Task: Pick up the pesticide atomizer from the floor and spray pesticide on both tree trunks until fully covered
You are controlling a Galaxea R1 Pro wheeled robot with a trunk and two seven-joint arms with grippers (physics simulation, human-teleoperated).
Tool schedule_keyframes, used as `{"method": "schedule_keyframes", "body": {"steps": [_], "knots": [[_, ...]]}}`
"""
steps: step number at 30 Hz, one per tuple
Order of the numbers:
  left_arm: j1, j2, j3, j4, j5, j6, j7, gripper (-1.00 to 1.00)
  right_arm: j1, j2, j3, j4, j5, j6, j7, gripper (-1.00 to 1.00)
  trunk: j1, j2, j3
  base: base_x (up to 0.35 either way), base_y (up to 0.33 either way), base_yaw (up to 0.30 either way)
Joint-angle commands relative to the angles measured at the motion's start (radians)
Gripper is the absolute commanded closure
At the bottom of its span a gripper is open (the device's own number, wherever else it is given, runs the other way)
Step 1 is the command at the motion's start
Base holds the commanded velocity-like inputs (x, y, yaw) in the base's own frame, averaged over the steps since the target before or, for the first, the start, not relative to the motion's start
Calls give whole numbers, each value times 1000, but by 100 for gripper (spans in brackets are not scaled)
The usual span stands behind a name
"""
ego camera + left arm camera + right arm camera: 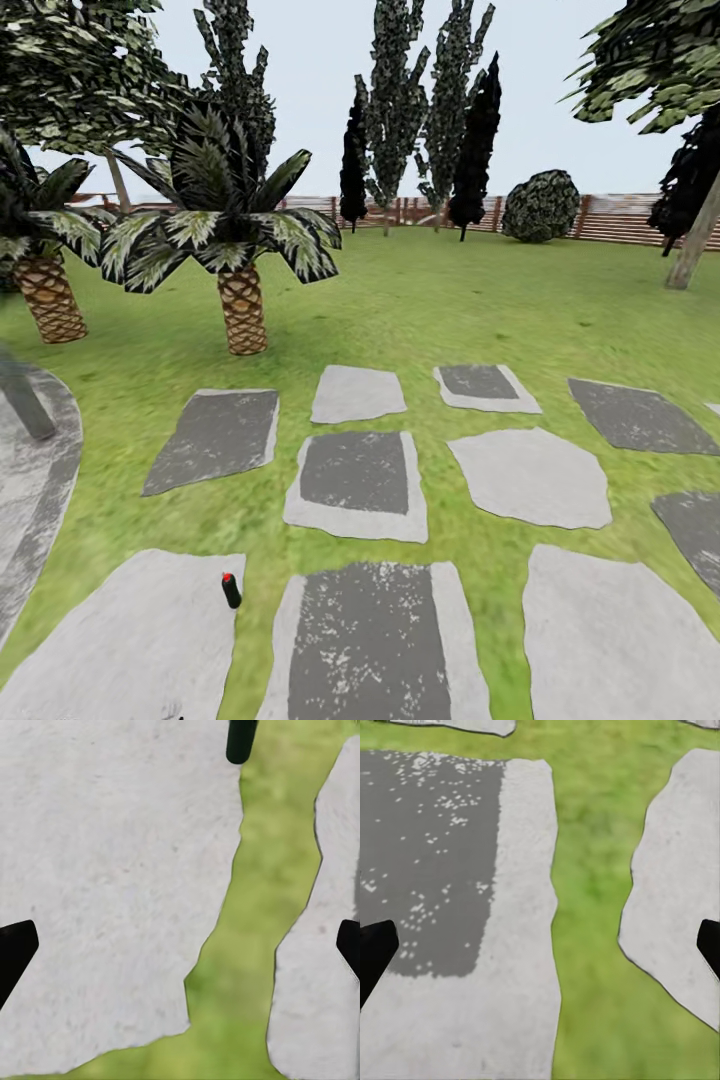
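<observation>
From my head camera I see the whole garden: the pesticide atomizer [231, 590] lies low and left of centre in the frame, on the edge of a pale paving stone [130, 640] where it meets a strip of grass [250, 540]. It is a small dark bottle with a red tip, tilted slightly. That view also gives two scaly-trunked palms [243, 310] at upper left, a pale leaning tree trunk [695, 245] at the right edge, one round bush [541, 205] and the slatted fence [620, 218] behind.

My left wrist view catches the atomizer's dark body [241, 740] at the top edge of the frame, beside the grass gap. My left fingers [15, 952] stand wide apart, holding nothing.

My right wrist view shows a speckled dark-grey stone [427, 855] instead; my right fingers [375, 952] are also spread wide and empty.
</observation>
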Motion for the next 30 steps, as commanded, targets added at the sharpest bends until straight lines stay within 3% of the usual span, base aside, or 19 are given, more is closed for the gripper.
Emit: {"method": "schedule_keyframes", "body": {"steps": [1,30], "knots": [[-1,0,-4,1,10,-4,1,-100,0,0,1,1,0,-3,-3,-100,0,0,-1,240,-186,278],[-1,0,-4,1,10,-4,3,-100,0,0,1,1,0,-3,-3,-100,0,0,-14,185,-222,278]]}}
